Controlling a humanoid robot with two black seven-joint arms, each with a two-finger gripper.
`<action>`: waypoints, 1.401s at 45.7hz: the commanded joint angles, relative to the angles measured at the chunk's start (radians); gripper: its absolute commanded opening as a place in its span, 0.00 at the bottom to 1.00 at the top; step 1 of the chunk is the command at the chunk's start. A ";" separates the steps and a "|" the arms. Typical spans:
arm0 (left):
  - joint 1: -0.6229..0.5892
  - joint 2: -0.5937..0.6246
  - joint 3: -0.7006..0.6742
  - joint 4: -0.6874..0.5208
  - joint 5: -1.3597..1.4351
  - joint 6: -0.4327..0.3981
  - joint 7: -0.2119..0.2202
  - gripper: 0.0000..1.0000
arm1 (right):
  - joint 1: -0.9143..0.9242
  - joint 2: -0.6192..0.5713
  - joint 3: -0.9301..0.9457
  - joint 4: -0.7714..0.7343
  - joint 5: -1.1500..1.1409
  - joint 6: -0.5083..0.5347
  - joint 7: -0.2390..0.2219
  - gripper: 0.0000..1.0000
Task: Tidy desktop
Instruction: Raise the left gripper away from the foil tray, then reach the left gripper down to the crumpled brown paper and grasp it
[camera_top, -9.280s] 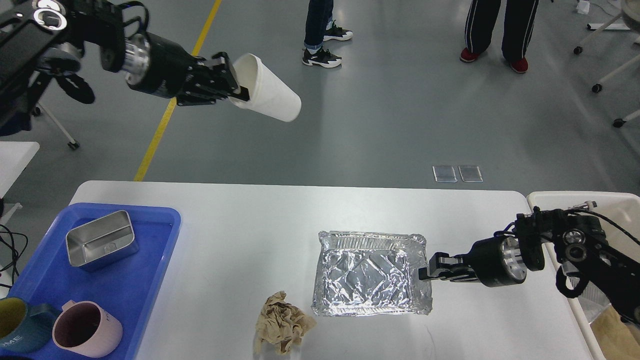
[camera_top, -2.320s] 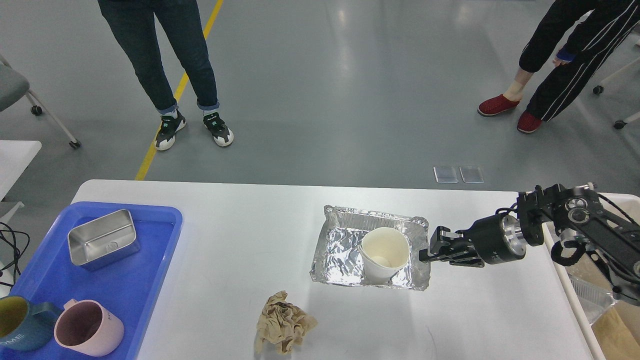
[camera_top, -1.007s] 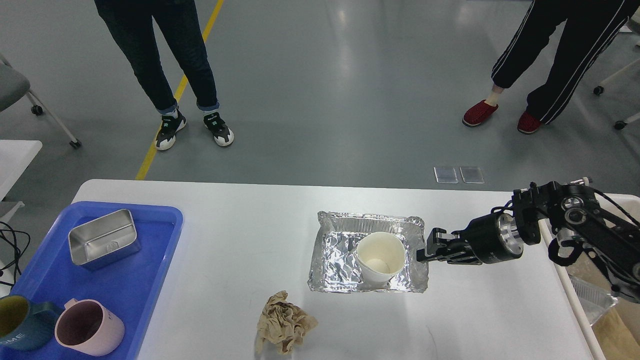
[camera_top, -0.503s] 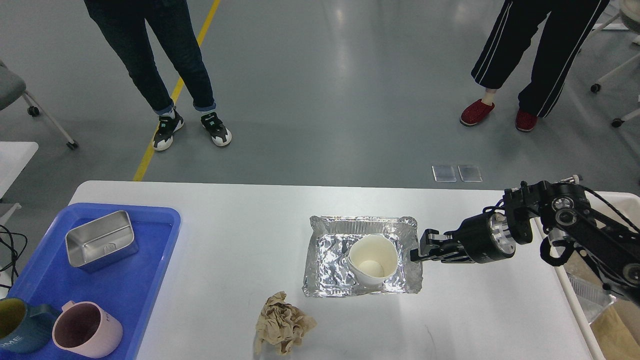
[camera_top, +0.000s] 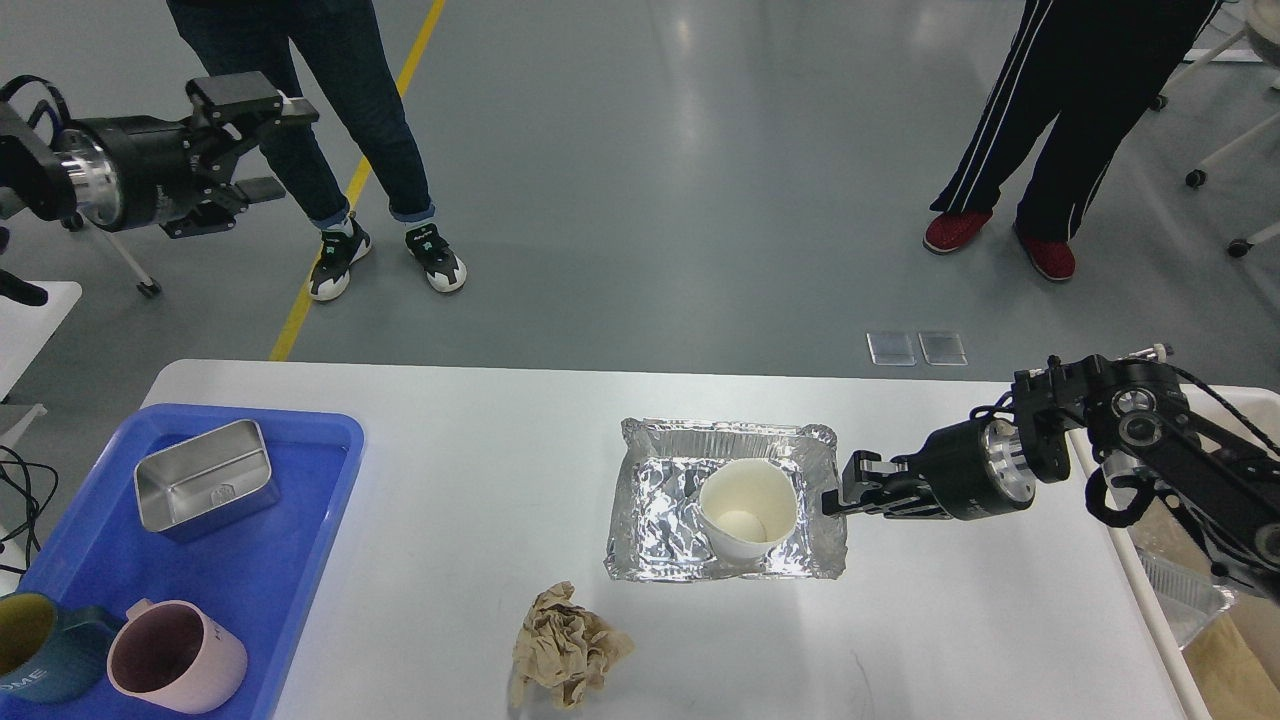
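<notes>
The white desktop (camera_top: 470, 470) fills the lower view. A crinkled foil tray (camera_top: 660, 505) sits right of its middle with a white paper cup (camera_top: 746, 510) standing in it. My right gripper (camera_top: 838, 494) is shut on the tray's right rim. A crumpled brown paper ball (camera_top: 565, 645) lies on the desktop in front of the tray. My left gripper (camera_top: 262, 145) is open and empty, held high above the floor at the upper left, far from the desktop.
A blue tray (camera_top: 270, 560) at the left holds a steel box (camera_top: 205, 478), a pink mug (camera_top: 175, 658) and a teal mug (camera_top: 35, 648). A cream bin (camera_top: 1215, 400) stands at the right edge. Two people stand beyond the table.
My left arm has come into view at the upper left with its gripper open. My right gripper has shifted the foil tray with the cup slightly left over the last two seconds.
</notes>
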 joint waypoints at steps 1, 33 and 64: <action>-0.071 -0.040 0.116 0.000 0.041 -0.101 0.002 0.98 | -0.001 0.002 0.003 -0.002 0.001 0.000 0.000 0.00; -0.096 -0.348 0.278 -0.009 -0.009 -0.272 0.411 0.98 | 0.042 0.032 0.003 -0.154 0.001 0.000 -0.046 0.00; 0.041 -0.523 0.287 -0.018 -0.061 -0.272 0.591 0.99 | 0.045 0.020 0.003 -0.230 -0.002 0.000 -0.080 0.00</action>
